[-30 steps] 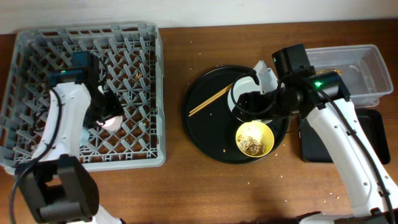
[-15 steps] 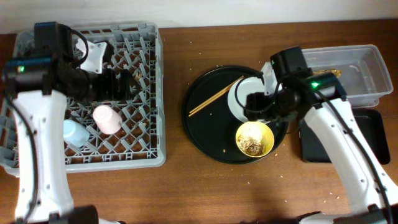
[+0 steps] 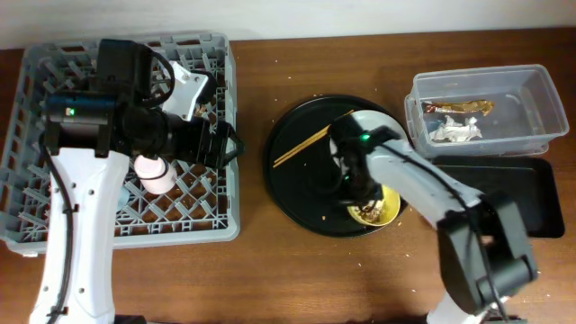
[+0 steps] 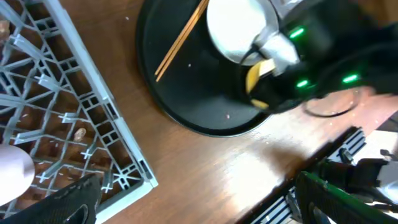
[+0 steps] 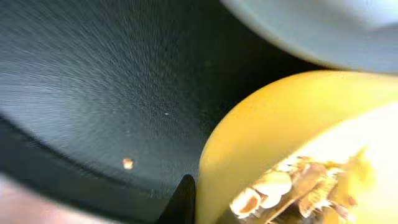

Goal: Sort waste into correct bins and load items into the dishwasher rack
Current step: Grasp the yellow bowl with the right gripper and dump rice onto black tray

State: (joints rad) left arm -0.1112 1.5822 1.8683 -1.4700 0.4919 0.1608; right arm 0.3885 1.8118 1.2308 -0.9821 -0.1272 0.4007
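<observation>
The yellow bowl [image 3: 376,209] holding beige food crumbs [image 3: 367,212] sits in the lower right part of the large round black tray [image 3: 301,193], close to its rim. The right gripper [image 3: 356,193] is down at the bowl's left side. In the right wrist view one dark fingertip [image 5: 184,199] stands just outside the bowl's wall; the other finger is hidden, so I cannot tell whether the gripper clasps it.

The right arm crosses the tray's right half, covers much of the pale grey-white round plate [image 3: 371,120] just above the bowl, and passes over the left end of the shallow flat black rectangular tray [image 3: 531,193]. The thin wooden chopsticks [image 3: 301,147] lie diagonally in the tray's upper left, apart from the arm.

At the upper right the clear plastic rectangular tub [image 3: 531,85] holds the brown crinkled wrapper [image 3: 461,106] and the crumpled white paper napkin [image 3: 454,133], with the flat black tray just below it.

The large square grey plastic dishwasher rack [image 3: 216,229] fills the left. The small pink cup [image 3: 155,173] stands among its pegs, partly under the left arm. The left gripper [image 4: 198,183] hangs at the rack's right wall with its fingers spread wide, holding nothing.

A strip of bare brown bench [image 3: 252,270] separates the rack from the round tray, and more lies open along the lower edge of the frame.
</observation>
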